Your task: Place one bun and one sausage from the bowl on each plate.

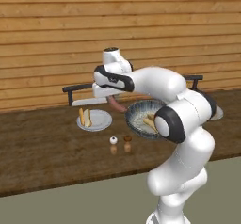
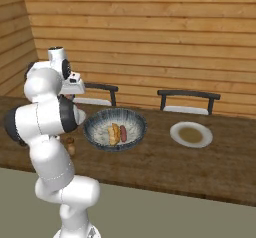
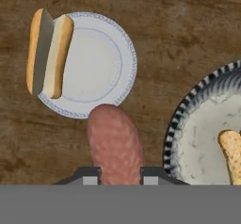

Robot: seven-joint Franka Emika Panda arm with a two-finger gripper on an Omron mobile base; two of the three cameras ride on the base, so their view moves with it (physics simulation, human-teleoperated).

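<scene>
Plates first: two small round pale plates with raised rims on the dark wooden table (image 1: 42,152). The left plate (image 1: 95,120) carries one split tan bun (image 1: 84,117) lying at its left edge, partly overhanging the rim as the hand view shows. The right plate (image 2: 191,134) sits well apart, at the far right of the table, past the bowl.

Between them sits one large round shallow bowl (image 2: 114,128), dark blue-grey striped rim, pale speckled inside, clearly wider than either plate. Inside it: one more tan bun (image 2: 114,133) and one reddish sausage (image 2: 123,133), side by side.

Now the claw (image 3: 120,175): its two dark tips are pressed in tight on a second smooth, rounded pinkish-red sausage (image 3: 114,143), pinching it by one end. That sausage hangs over the table between the left plate and the bowl, its free end over the plate's near rim.

In front of the bowl stand two small shakers, one white-topped (image 1: 113,140), one brown (image 1: 127,144). Two dark-framed chairs (image 2: 187,95) stand behind the table against a plank wall.
</scene>
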